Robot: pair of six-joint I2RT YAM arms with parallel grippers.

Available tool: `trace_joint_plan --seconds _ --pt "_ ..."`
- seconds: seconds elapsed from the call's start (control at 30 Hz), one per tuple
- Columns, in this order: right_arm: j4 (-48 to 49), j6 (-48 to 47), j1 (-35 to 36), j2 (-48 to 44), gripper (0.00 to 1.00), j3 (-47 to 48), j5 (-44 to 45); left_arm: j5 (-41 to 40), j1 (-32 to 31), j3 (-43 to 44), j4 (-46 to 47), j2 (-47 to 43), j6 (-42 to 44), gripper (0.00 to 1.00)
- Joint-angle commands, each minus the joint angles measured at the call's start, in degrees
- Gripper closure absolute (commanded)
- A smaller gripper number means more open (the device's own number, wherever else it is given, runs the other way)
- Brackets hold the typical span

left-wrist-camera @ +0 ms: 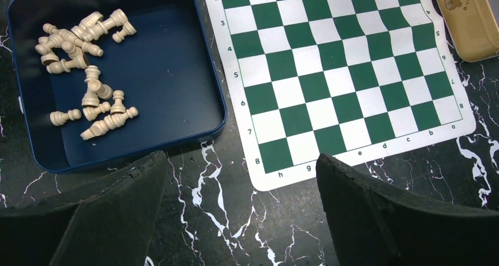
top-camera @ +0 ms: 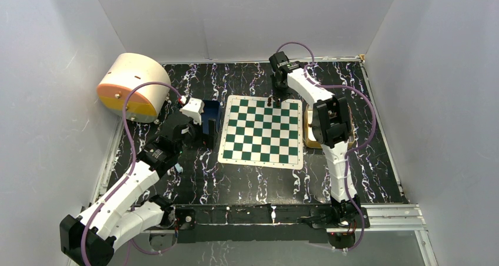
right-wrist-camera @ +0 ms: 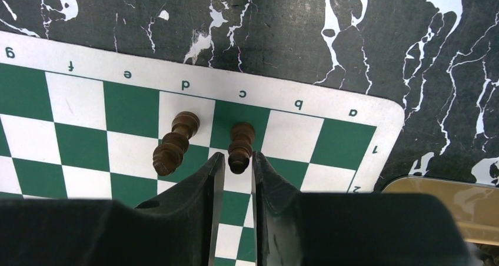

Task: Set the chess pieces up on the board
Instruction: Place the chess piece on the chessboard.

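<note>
Table [top-camera: 247, 178], black marbled top, with the board [top-camera: 262, 130] lying flat at its middle; all places below are given from the board. A blue tray [left-wrist-camera: 165, 72] sits just off the board's left edge and holds a loose heap of light pieces [left-wrist-camera: 94, 89], all lying on their sides, none set out. A gold tin [left-wrist-camera: 471, 25] sits just off the board's right edge; its inside is partly hidden by the right arm. The left gripper [left-wrist-camera: 240, 160] hangs over bare table off the board's near-left corner, jaws spread wide and holding nothing. The right gripper [right-wrist-camera: 238, 160] is down at the board's far, lettered edge with its jaws drawn narrow on either side of a dark piece [right-wrist-camera: 241, 142], which stands upright on the c file close to that edge. Whether the pads press on it or have let go, I cannot tell. A second dark piece [right-wrist-camera: 175, 143] stands free just beside it on the d file. Every other square in view is bare. Judgement: very early, with two dark pieces on the board and the c-file one not surely released; nearly the whole set is left to place.
</note>
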Motion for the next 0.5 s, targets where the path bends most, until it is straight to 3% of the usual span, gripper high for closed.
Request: trace_joint_plan --seconds 0.0,0.47 --pt "-0.04 0.09 0.35 1.11 0.67 3.15 -0.75 -0.73 0.36 -0.02 0.50 -1.43 0.39 0.06" --pt "-1.02 0.02 0.36 0.67 0.69 4.54 -0.29 -0.70 0.38 -0.14 0.45 -1.65 0.39 0.06"
